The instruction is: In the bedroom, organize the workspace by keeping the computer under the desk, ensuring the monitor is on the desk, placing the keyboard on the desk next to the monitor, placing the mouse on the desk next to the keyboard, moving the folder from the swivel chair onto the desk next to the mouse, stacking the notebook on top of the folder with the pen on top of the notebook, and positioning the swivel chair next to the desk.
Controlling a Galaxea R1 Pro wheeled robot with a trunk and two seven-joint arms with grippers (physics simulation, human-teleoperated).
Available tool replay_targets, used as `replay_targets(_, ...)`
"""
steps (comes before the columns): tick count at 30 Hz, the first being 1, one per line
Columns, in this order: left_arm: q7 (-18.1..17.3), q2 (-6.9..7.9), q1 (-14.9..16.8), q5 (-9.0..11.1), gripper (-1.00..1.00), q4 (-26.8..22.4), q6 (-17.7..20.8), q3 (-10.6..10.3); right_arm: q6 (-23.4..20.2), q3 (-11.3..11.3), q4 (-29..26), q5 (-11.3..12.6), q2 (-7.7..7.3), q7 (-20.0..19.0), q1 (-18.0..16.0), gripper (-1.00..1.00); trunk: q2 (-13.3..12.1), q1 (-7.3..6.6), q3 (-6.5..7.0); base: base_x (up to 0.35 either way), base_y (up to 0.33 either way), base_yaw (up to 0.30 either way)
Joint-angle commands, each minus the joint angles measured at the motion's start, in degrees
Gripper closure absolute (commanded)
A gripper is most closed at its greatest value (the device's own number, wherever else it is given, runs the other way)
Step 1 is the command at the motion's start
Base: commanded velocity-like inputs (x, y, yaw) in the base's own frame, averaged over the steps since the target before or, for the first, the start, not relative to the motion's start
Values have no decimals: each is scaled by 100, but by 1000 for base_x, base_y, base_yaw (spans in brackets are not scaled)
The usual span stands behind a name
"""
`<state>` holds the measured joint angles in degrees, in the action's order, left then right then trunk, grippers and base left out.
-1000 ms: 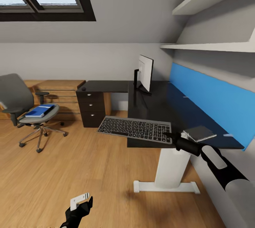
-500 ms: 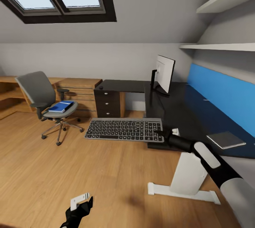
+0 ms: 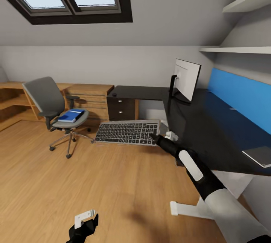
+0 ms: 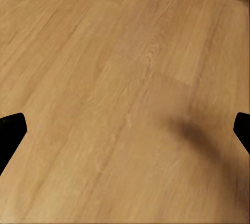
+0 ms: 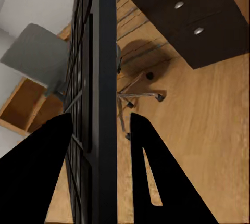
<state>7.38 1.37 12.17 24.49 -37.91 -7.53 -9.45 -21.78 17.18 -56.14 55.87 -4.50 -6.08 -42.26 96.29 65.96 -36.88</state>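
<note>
Two grippers in head view: right gripper (image 3: 155,137) at frame centre clamps right end of keyboard (image 3: 127,133), held in air over wood floor (image 3: 113,182), left of desk (image 3: 195,130). Left gripper (image 3: 86,223) at bottom edge, fingers spread, nothing between. Monitor (image 3: 187,79) on desk, upper right. Blue folder (image 3: 71,115) on swivel chair (image 3: 56,111), mid-left. Notebook (image 3: 259,155) on desk at right edge.

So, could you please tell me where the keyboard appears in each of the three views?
Head view: the keyboard is at the centre, held in the air by the right gripper beside the desk.
Left wrist view: not in it; floor planks there.
Right wrist view: edge-on, a dark vertical slab between the fingers.
Shared landmark: the swivel chair, also behind the keyboard in the right wrist view.
</note>
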Motion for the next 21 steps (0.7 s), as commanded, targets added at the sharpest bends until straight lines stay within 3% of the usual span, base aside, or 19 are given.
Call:
replay_targets(1, 45, 5, 4, 48, -100, 2, -29, -48, 553, 10, -1, -549, 367, 550, -3, 100, 3, 2, -5, 244, 263, 0)
replay_targets(3, 45, 4, 4, 47, -100, 3, -29, -53, 882, 8, 4, -1168, 650, 1013, -2, 100, 3, 2, -5, 246, 261, 0)
replay_targets(6, 45, 3, 4, 47, -100, 3, -29, -56, 1150, 9, 12, -1722, 885, 1575, 30, 100, 3, 2, -5, 248, 259, 0)
replay_targets(7, 45, 3, 4, 47, -100, 3, -29, -56, 1218, 10, 12, -1807, 919, 1676, 57, 100, 3, 2, -5, 248, 259, 0)
replay_targets(14, 49, 3, 4, 47, -100, 3, -29, -57, 1633, 41, 15, -1958, 974, 1850, 197, 100, 3, 2, -5, 248, 259, 0)
replay_targets(17, 52, -1, 4, 47, -100, 3, -29, -57, 1699, 214, 8, -1977, 962, 1874, 232, 100, 3, 2, -5, 248, 259, 0)
replay_targets(21, 52, -2, 4, 47, -100, 3, -29, -57, 1710, 275, 2, -1977, 954, 1889, 243, 100, 3, 2, -5, 248, 261, 0)
